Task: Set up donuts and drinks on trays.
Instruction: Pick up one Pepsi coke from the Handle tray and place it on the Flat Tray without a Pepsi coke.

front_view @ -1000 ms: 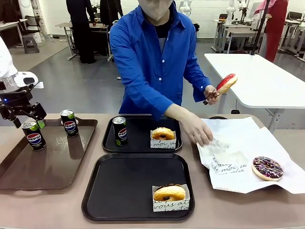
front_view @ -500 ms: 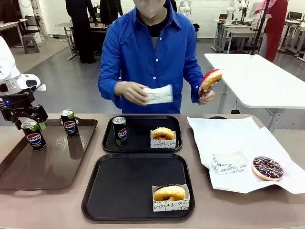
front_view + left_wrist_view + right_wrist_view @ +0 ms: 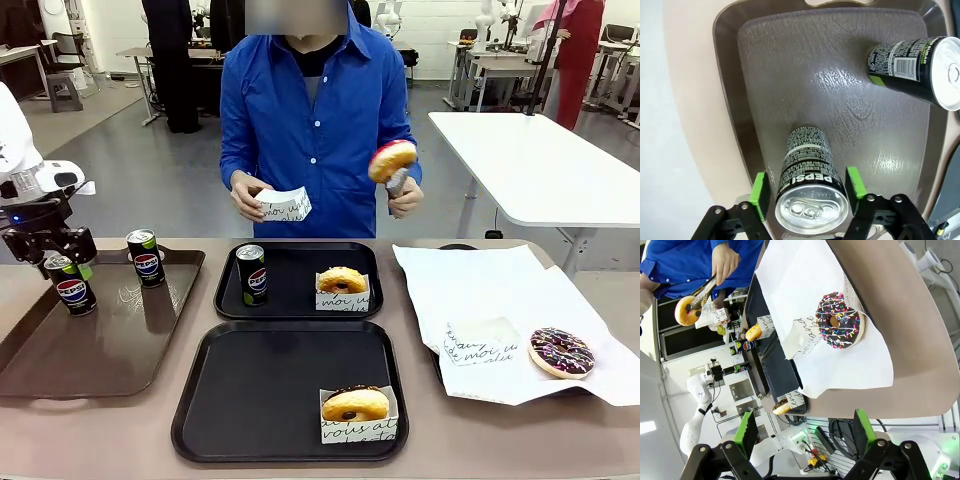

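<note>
The Pepsi can (image 3: 807, 165) stands upright on the brown tray (image 3: 850, 115), close to its rim. Your left end effector (image 3: 806, 189) is clamped on it, one green pad on each side just below the silver top.

Treat the can as a stiff but thin-walled cylinder. It likely carries some weight if full, its printed skin is smooth and probably slippery, and a hard squeeze could dent it. The hold sits high, so the can may swing under the pads; a grip lower on the straight wall would be steadier. It is slim and tall and will tip easily, so land it flat when you set it down.

A second can (image 3: 146, 258) stands well apart on the same tray, leaving room to lift straight up. The near black tray (image 3: 270, 400) holds a sleeved donut (image 3: 355, 405) and no drink, so it looks like the destination. The far black tray (image 3: 295, 295) has both a third can (image 3: 251, 274) and a plain donut (image 3: 342, 281).

Across the table (image 3: 100, 430), the person holds a red-iced donut (image 3: 392, 160) and a paper sleeve (image 3: 285, 204). Your right end effector (image 3: 803, 432) hangs wide, holding nothing.
</note>
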`<state>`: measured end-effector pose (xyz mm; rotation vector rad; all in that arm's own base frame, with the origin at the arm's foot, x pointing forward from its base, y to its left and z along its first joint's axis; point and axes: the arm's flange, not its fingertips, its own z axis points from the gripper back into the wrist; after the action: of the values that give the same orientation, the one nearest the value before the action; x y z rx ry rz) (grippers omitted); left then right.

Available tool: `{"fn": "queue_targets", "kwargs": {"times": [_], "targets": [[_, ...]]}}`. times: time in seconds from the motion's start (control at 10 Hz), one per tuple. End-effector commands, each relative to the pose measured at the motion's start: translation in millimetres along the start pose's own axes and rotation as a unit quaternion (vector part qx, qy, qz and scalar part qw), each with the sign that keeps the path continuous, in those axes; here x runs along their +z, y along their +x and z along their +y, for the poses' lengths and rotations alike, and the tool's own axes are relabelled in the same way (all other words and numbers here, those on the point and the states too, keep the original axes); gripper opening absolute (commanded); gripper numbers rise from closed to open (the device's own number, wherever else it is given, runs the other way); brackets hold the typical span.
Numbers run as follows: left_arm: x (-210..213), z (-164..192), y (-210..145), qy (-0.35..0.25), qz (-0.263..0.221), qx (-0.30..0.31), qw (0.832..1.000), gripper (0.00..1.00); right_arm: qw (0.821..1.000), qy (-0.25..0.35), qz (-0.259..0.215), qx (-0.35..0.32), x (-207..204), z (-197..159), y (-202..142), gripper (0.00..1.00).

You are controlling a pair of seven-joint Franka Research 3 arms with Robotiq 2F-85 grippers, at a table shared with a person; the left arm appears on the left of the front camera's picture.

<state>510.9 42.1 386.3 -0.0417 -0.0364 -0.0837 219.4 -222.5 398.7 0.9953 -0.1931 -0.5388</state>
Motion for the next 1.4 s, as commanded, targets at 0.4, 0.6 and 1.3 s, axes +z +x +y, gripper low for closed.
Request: {"fn": "queue_targets", "kwargs": {"times": [0.4,0.6,1.3], "targets": [[-2,2,1,-0.005,-0.008,0.002,1.000,0.02,1.000,0.009,0.001,0.002,0,0,0,1.00],[7,0,2,-0.004,-0.008,0.008,1.000,0.01,1.000,0.009,0.001,0.002,0,0,0,1.00],[160,-41,-95,-0.007,-0.023,-0.008,1.000,0.01,1.000,0.009,0.001,0.002,0,0,0,1.00]]}}
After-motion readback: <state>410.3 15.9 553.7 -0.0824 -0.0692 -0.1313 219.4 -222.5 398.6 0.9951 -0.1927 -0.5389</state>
